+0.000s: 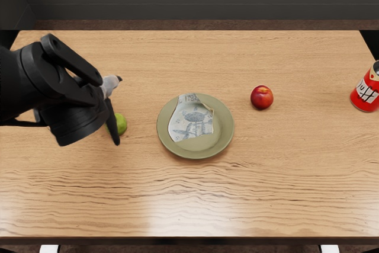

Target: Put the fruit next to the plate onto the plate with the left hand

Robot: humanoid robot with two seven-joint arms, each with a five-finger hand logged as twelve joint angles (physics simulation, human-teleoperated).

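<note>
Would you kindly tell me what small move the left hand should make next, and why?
Probably secure a grasp on the green fruit before lifting: the left hand is right against it, yet it appears to rest on the table, left of the plate.

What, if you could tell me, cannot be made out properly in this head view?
- green fruit: head view, largely hidden behind the left robot hand; whether the two touch cannot be told.
- red can: head view, cut off by the right picture edge.
- plate: head view, its printed pattern is too small to read.
</note>
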